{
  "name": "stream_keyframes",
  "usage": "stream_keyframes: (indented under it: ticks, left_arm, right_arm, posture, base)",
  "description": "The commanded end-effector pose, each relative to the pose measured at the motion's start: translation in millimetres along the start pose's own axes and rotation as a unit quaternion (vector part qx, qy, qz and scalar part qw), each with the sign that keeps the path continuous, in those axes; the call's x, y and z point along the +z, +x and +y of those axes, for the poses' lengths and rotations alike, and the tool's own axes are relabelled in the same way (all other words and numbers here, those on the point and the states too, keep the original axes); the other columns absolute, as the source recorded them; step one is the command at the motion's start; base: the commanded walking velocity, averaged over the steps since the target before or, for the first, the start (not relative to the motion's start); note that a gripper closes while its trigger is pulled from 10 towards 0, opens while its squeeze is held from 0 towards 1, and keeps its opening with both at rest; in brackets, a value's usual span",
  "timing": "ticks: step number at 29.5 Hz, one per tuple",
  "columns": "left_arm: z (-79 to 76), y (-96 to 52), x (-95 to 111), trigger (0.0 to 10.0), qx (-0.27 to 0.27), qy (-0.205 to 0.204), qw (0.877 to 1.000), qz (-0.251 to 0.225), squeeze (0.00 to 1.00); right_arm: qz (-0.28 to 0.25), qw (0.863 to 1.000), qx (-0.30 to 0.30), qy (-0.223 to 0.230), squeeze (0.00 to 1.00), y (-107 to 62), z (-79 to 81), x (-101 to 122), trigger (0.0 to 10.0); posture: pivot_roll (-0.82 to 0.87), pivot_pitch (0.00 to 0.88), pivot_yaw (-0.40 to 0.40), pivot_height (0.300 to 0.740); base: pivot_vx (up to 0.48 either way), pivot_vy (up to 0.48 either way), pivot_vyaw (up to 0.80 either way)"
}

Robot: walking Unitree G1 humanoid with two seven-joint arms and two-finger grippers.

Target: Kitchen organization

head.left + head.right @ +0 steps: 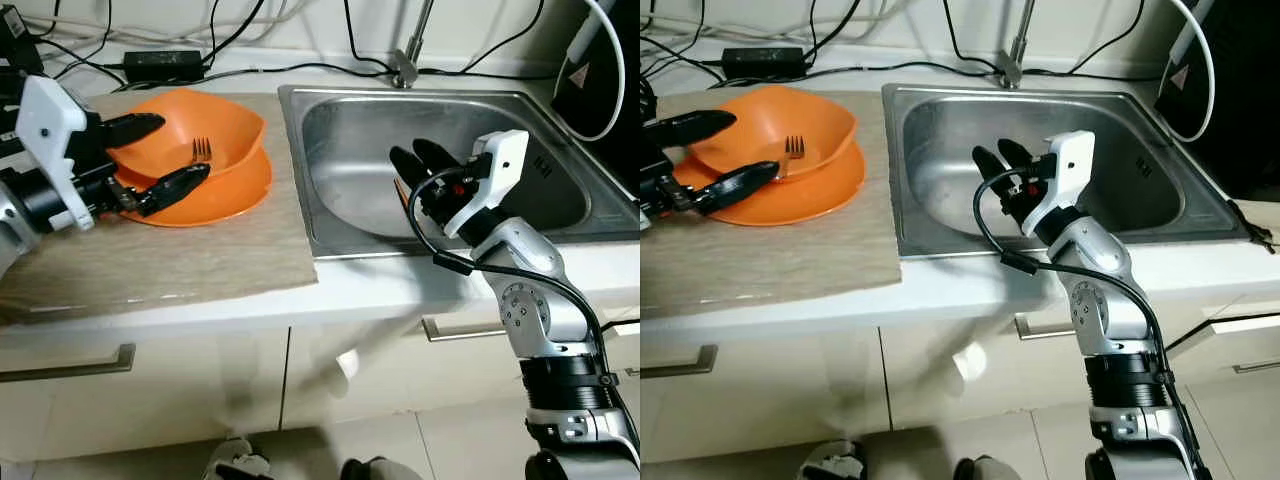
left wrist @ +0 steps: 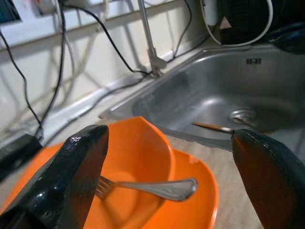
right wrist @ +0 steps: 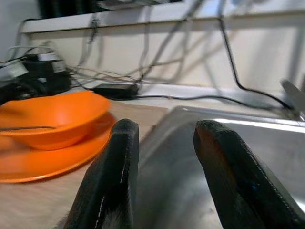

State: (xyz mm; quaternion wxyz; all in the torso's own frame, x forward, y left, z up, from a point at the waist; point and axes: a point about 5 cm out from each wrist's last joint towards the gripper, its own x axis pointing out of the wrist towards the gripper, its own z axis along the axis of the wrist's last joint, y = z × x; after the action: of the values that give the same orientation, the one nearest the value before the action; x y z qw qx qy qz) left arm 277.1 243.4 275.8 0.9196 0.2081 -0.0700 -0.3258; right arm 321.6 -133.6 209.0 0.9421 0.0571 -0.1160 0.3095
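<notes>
Beside the steel sink (image 1: pixel 560 215), on the bench (image 1: pixel 200 262), a light, slippery fork (image 2: pixel 157 187) lies in the orange bowl (image 1: pixel 225 125); left tool (image 1: pixel 150 152) released around it, best pinched mid-handle, right tool (image 1: pixel 420 165) parted, empty.

Counter (image 1: pixel 200 300): mat (image 1: pixel 150 260), orange plate (image 1: pixel 230 190), perhaps adapter (image 1: pixel 160 60).

- Orange bowl (image 1: pixel 215 125): glossy plastic, wavy rim, upright, nested on the orange plate on the desk, left of the sink.
- Orange plate (image 1: pixel 235 190): shallow, same glossy orange, lying flat on a beige mat, its rim showing beneath and around the bowl.
- Fork (image 1: pixel 199 152): silver metal, lying inside the bowl, tines toward the bowl's centre, handle leaning against the near wall.
- Utensil (image 2: pixel 213 127): thin stick-like item with an orange-brown shaft, lying in the steel sink; kind cannot be told.
</notes>
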Motion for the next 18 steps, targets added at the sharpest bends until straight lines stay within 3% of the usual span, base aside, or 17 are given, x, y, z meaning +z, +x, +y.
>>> stream_keyframes:
  ticks: [1, 3, 4, 10, 18]
  left_arm:
    - [-7.3, 6.8, -6, 10.0, 0.0, 0.036, 0.999, 0.002, 1.0]
    - [-7.8, 7.5, -8, 10.0, 0.001, 0.058, 0.998, 0.011, 1.0]
    - [-9.0, 7.9, -11, 10.0, -0.004, 0.081, 0.996, 0.025, 0.0]
    - [-22.0, 12.7, -15, 10.0, -0.047, 0.09, 0.995, 0.02, 0.0]
    - [-24.0, 23.4, -21, 10.0, -0.042, 0.119, 0.992, 0.016, 0.0]
  right_arm:
    - [0.023, 0.999, 0.039, -0.007, 0.0, -2.6, 16.8, -4, 10.0]
    - [0.026, 0.999, 0.046, -0.005, 0.0, -3.1, 20.6, -5, 10.0]
    - [0.028, 0.998, 0.05, -0.001, 0.0, -3.3, 23.3, -6, 10.0]
    - [0.04, 0.998, 0.046, 0.006, 0.0, -4.0, 27.4, -10, 10.0]
    - [0.052, 0.997, 0.049, 0.006, 0.0, -6.8, 27.8, -11, 10.0]
  posture:
    - [0.09, 0.043, -0.09, 0.74]
    - [0.09, 0.045, -0.09, 0.74]
    - [0.09, 0.046, -0.092, 0.74]
    - [0.09, 0.048, -0.091, 0.74]
    - [0.08, 0.045, -0.092, 0.74]
  base:
    - [0.0, 0.0, 0.0]
    - [0.0, 0.0, 0.0]
    - [0.0, 0.0, 0.0]
    - [0.0, 0.0, 0.0]
    - [0.0, 0.0, 0.0]
